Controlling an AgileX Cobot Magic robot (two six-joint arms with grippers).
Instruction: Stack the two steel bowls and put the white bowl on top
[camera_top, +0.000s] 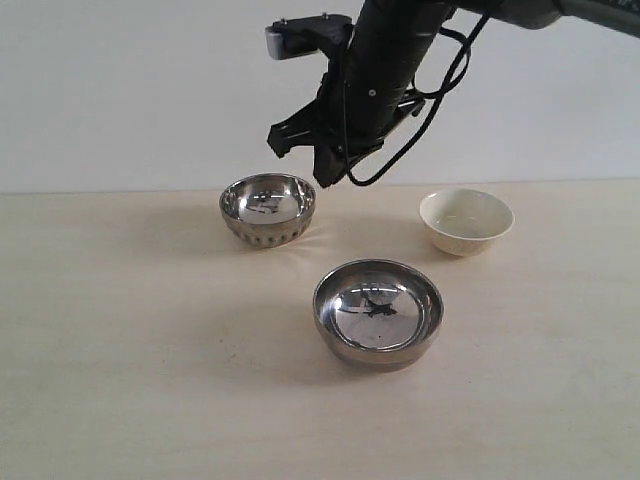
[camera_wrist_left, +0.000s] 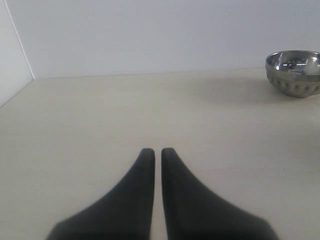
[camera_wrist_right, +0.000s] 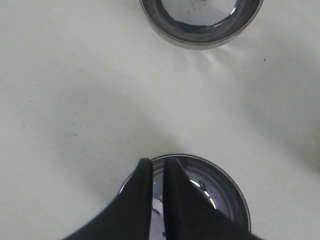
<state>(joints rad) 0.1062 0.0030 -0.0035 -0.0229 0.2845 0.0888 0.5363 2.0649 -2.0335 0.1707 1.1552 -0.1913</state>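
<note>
Where the right arm reaches in from the upper right and across the middle, the right gripper (camera_wrist_right: 157, 162) hangs over the smooth steel bowl, jaws drawn together with only a hairline slit between them. In the exterior view the tips sit by the ribbed bowl's rim on the side toward the white bowl (camera_top: 466, 220). The right wrist view shows them overlapping the smooth bowl's rim line. They don't pinch the rim but hover well above it. A black cable (camera_top: 440, 90) loops off the arm, high above the worktop (camera_top: 120, 350), apart from all the bowls.

Left gripper (camera_wrist_left: 157, 152): jaws together too, thin gap, well above bare worktop. The ribbed bowl shows well off at the edge of its wrist view.

Bowls: all three upright, open side up, each standing alone on the worktop, not yet stacked. The ribbed steel bowl is at the back, left of centre, near the wall (camera_top: 120, 90). The smooth steel bowl (camera_top: 378, 312) is nearer the camera, about centre, well apart from the ribbed one. The white bowl is back right, apart from both steel bowls. Only bare worktop lies between the three.
</note>
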